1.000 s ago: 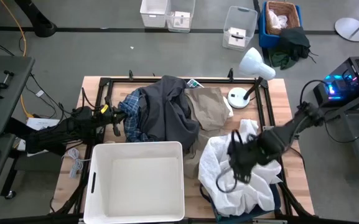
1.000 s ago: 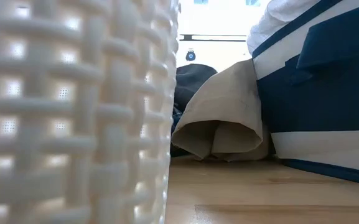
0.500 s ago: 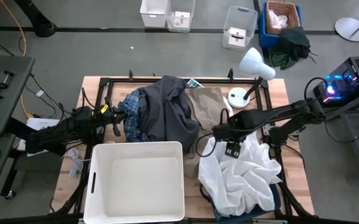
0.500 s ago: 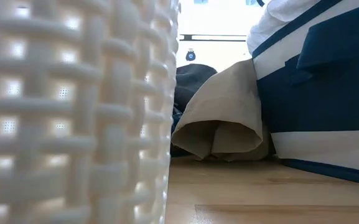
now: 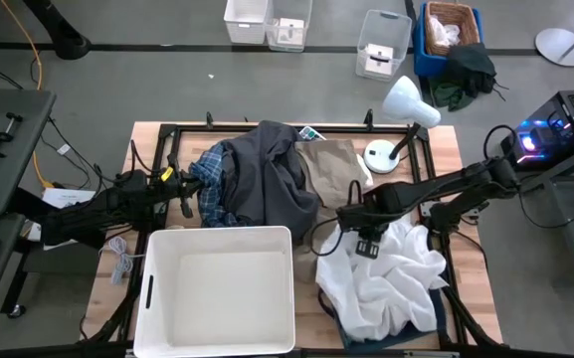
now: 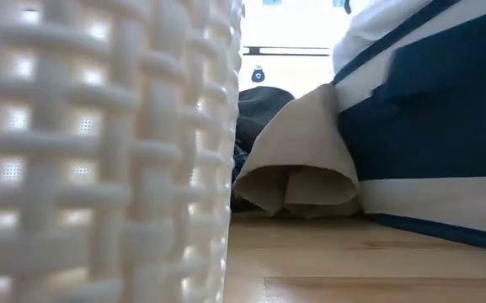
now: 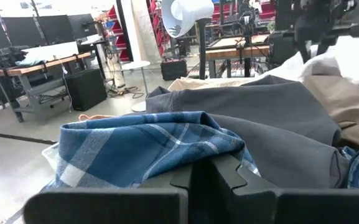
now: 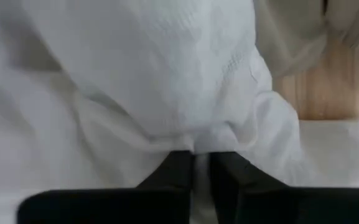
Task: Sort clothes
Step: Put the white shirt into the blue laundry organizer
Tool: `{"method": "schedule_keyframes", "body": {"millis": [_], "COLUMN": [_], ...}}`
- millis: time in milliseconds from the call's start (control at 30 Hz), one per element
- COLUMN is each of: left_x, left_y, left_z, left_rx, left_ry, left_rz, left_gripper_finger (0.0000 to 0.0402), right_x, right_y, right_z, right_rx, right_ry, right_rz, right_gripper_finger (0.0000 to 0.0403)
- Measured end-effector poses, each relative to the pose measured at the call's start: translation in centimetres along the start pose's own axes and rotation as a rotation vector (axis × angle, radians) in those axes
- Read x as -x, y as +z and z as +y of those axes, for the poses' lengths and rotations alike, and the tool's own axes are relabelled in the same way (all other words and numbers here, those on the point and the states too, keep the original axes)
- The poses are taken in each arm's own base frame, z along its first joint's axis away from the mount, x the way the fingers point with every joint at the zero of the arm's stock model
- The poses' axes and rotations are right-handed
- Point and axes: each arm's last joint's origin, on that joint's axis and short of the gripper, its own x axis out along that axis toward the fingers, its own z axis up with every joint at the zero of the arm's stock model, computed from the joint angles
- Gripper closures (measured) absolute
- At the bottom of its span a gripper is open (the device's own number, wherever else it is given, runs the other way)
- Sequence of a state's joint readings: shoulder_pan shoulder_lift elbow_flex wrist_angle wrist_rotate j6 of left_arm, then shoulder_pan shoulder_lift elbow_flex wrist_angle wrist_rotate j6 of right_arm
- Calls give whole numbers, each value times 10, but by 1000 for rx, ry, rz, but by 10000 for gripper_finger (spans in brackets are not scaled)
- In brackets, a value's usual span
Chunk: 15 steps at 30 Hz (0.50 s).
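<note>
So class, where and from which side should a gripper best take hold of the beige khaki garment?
Probably at the beige khaki garment's bare far half, coming straight down from above. That part lies flat and uncovered between the dark grey garment and the lamp base; its near end is crowded by the right gripper.

On the wooden worktop (image 5: 446, 149), the white woven plastic basket (image 5: 219, 288) sits near-left, and the navy-and-white fabric bin (image 6: 432, 143) near-right with the white garment (image 5: 391, 283) heaped on it. Behind the basket lie the blue-and-white plaid shirt (image 5: 212, 189), the dark grey garment (image 5: 272, 179) over it, and the beige khaki garment (image 5: 331, 169) to their right.
</note>
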<state>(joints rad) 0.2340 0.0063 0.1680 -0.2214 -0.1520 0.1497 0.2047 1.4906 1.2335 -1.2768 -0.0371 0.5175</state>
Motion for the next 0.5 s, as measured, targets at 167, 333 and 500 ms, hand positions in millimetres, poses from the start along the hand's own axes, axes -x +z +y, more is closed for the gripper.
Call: {"method": "schedule_keyframes", "body": {"millis": [167, 333, 500], "left_x": [0, 0, 0], "left_y": [0, 0, 0], "left_z": [0, 0, 0], "left_rx": [0, 0, 0], "left_ry": [0, 0, 0], "left_rz": [0, 0, 0], "left_gripper_finger": [387, 387, 387], "right_x": [56, 97, 83], "right_y": [-4, -13, -16], "right_z": [10, 7, 3], "right_rx": [3, -61, -174], "right_ry": [-15, -36, -17], "right_rz": [-69, -139, -73], "right_gripper_finger": [378, 384, 359]}}
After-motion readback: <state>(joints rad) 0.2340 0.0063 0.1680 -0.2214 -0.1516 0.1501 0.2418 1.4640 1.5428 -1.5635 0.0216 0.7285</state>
